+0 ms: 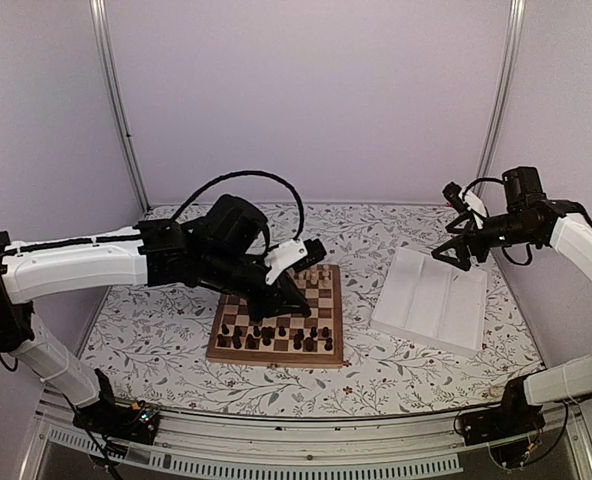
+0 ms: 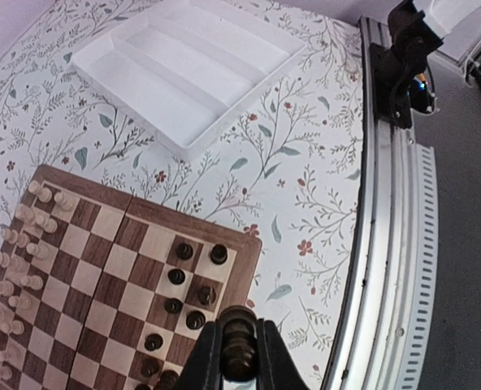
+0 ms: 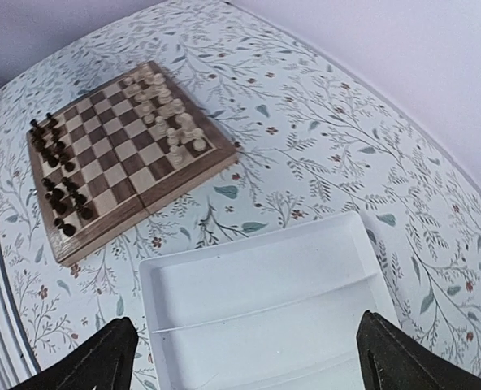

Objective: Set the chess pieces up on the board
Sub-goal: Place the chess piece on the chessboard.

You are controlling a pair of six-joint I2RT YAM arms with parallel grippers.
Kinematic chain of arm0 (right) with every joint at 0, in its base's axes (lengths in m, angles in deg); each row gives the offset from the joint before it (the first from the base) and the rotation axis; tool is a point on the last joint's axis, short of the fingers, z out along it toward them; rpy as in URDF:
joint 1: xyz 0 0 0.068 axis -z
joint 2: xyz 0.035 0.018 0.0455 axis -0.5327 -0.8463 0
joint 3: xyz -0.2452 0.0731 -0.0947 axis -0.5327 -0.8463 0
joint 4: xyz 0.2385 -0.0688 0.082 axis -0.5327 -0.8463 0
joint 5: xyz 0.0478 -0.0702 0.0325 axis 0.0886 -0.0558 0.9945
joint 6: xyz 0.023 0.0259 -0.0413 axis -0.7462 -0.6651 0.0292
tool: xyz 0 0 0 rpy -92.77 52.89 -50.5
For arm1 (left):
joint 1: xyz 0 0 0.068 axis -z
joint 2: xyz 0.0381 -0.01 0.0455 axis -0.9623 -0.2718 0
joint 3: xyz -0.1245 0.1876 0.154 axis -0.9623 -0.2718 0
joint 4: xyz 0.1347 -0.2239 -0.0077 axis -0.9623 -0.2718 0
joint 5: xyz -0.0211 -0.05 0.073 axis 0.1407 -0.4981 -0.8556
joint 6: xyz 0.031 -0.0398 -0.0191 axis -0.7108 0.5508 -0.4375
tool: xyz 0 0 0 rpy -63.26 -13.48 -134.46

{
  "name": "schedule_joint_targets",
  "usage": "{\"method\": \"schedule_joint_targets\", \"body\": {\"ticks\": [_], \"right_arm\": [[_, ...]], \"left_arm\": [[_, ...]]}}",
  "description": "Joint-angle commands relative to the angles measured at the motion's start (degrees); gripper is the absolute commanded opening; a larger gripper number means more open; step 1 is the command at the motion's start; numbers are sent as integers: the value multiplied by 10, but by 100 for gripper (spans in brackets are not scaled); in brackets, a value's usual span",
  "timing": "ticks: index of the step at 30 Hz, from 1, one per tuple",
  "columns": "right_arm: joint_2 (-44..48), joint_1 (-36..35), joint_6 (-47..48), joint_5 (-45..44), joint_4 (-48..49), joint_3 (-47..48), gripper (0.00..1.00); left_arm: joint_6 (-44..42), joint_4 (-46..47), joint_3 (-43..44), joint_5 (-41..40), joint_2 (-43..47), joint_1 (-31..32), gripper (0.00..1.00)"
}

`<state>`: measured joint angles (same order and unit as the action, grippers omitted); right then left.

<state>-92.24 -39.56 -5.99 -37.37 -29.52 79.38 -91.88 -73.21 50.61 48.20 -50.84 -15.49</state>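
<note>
We find the left gripper (image 2: 239, 370) clamped on a small, dark, turned-wood chessman (image 2: 239, 345), upright, high above the near edge of the chequered wooden board (image 2: 110, 260); right gripper (image 3: 249, 357) apart, well away.

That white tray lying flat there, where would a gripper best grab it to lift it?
By its rim, coming from straight above. The tray lies flat on the table and looks too wide to span, but its thin upright wall should fit between two fingers, one inside and one outside. The open right gripper hangs right above it.
</note>
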Motion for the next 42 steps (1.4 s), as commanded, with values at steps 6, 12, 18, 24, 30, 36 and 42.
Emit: {"method": "schedule_joint_targets", "body": {"ticks": [6,12,18,24,30,36,42], "right_arm": [[11,118,-85,32,105,-111,99],[35,145,-49,65,130,-169,95],[47,146,-39,69,153,-197,92],[5,146,-37,90,150,-187,89],[-15,146,-29,104,140,-181,87],[-19,145,-26,107,137,-181,87],[-22,145,-23,111,133,-181,87]], "left_arm": [[-38,-59,-59,-53,30,5,8],[-48,-65,-72,-67,16,0,8],[-54,-64,-72,-78,-9,-3,10],[-54,-55,-62,-74,-45,-6,11],[-59,-50,-56,-66,-76,-13,11],[-62,-48,-54,-71,-100,-18,12],[-58,-41,-53,-75,-110,-22,16]]}}
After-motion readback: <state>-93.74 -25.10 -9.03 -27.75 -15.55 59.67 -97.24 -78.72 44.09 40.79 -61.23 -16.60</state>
